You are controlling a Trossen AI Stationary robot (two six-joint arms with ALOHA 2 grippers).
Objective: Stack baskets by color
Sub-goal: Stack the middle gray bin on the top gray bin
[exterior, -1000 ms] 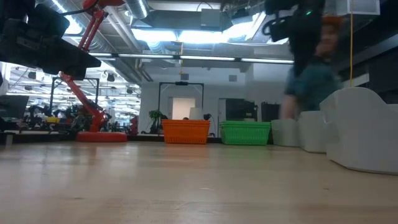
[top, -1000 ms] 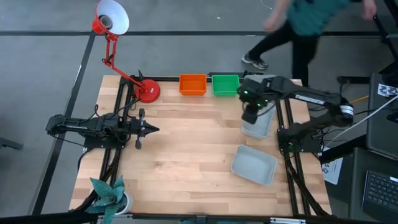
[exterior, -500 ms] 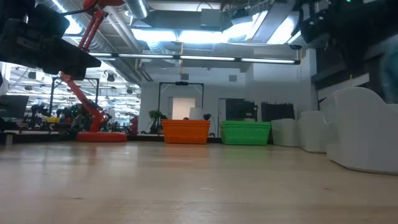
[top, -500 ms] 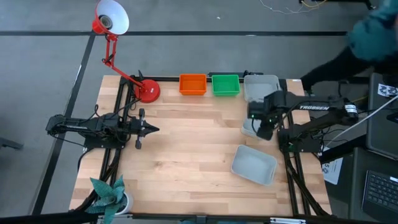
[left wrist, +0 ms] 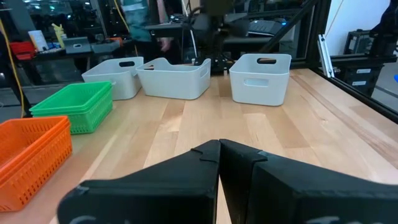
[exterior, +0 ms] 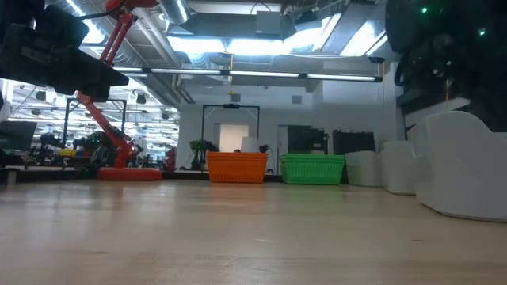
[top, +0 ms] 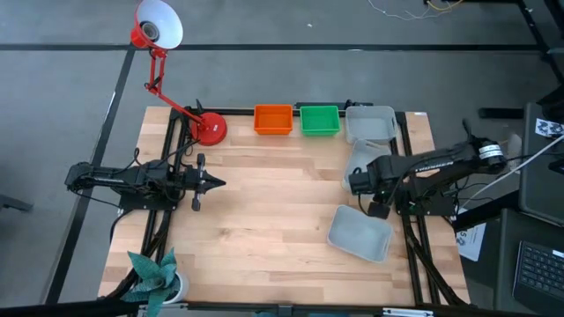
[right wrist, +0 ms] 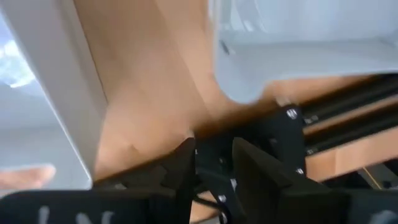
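Observation:
At the table's far edge stand a pile of nested orange baskets (top: pixel 272 120) and a pile of green ones (top: pixel 319 120), with a grey-white basket (top: pixel 370 123) to their right. A second grey-white basket (top: pixel 355 169) sits nearer, and a third (top: pixel 359 233) nearer still. All rest on their bases. My right gripper (top: pixel 377 209) points steeply down over bare wood between the second and third, open with nothing between its fingers (right wrist: pixel 214 155). My left gripper (top: pixel 211 183) waits shut at the table's left, pointing level.
A red desk lamp's round base (top: pixel 211 129) stands at the far left corner. A green paper plant (top: pixel 157 275) sits at the near left corner. Bare wood (top: pixel 264 211) fills the middle of the table.
My right gripper has moved from over the far right grey-white basket toward the table's near edge and down, tipping more steeply downward. It has stayed open. A person behind the far edge has walked out of view to the right.

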